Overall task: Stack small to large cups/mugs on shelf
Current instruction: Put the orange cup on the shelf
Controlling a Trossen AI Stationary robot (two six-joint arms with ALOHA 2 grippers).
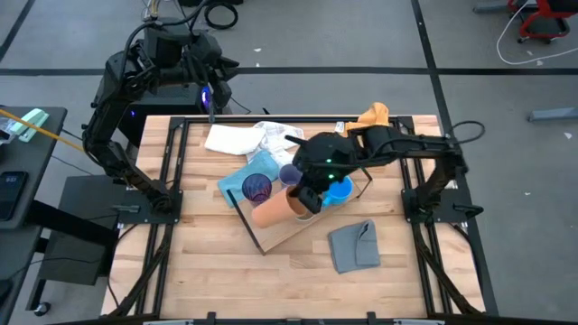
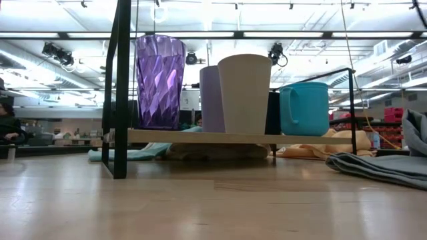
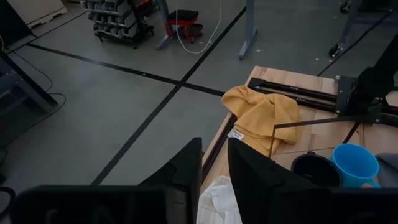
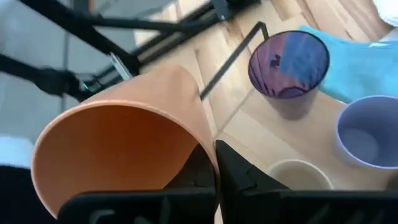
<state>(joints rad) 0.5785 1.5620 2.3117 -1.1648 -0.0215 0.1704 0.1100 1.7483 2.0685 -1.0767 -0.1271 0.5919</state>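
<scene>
The right gripper (image 4: 214, 177) is clamped on the rim of the orange cup (image 4: 118, 140), holding it tipped on its side above the shelf (image 1: 298, 233), the arm reaching in from the table's right edge. The left gripper (image 3: 214, 171) waits raised behind the table's far left corner, fingers slightly parted around nothing. On the shelf stand the dark purple tumbler (image 2: 159, 81), lavender cup (image 2: 208, 99), beige cup (image 2: 244, 93) and bright blue mug (image 2: 303, 108); the black mug (image 3: 316, 171) is mostly hidden between them in the low view. The orange cup's base is in sight in the high view.
</scene>
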